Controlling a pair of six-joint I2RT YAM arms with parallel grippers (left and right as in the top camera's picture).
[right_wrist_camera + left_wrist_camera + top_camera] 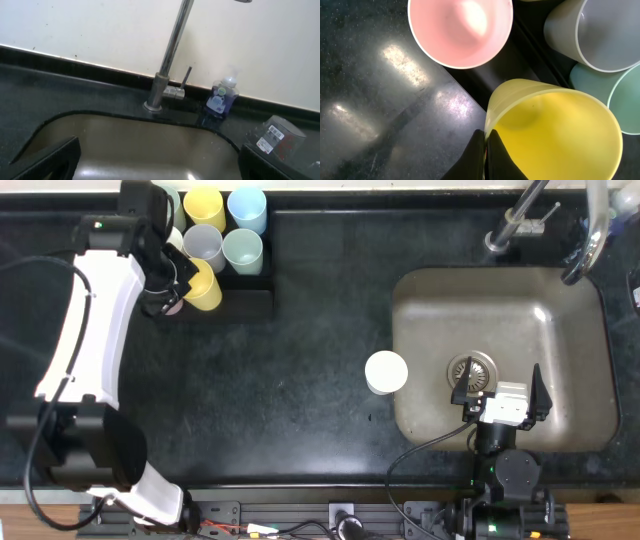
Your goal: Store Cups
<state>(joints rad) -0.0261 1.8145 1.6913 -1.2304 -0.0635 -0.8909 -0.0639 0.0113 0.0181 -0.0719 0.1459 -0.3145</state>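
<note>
Nearest, the right gripper [500, 387] hangs over the near part of the sink [590, 360], just near of the drain [472, 367]. Its jaws are spread wide and hold nothing. Just left of the sink's left rim, a white cup [386, 372] stands alone on the dark counter [300, 380], mouth down as far as the top view lets one judge. It is near the right gripper but apart from it.

Farther off and well to the left, the left gripper [486, 152] is clenched on the rim of a yellow cup [555, 135]. Its two fingers [479, 160] are pinched together with the cup wall between them (one inside the mouth, one outside). The cup is tilted and sits near the middle of the black tray's near side.

A pink cup [460, 30] is just beside the yellow cup, on its left. I cannot tell whether it stands in the tray or on the counter. Just beyond the held cup, a grey cup [600, 30] and a teal cup [620, 100] stand side by side in the tray, grey on the left. In the farthest row a second yellow cup [203, 205] and a blue cup [247, 205] stand upright, mouths up.

At the far right, the tap [515, 225] rises behind the sink, with a soap bottle [222, 100] just beside it against the wall.
</note>
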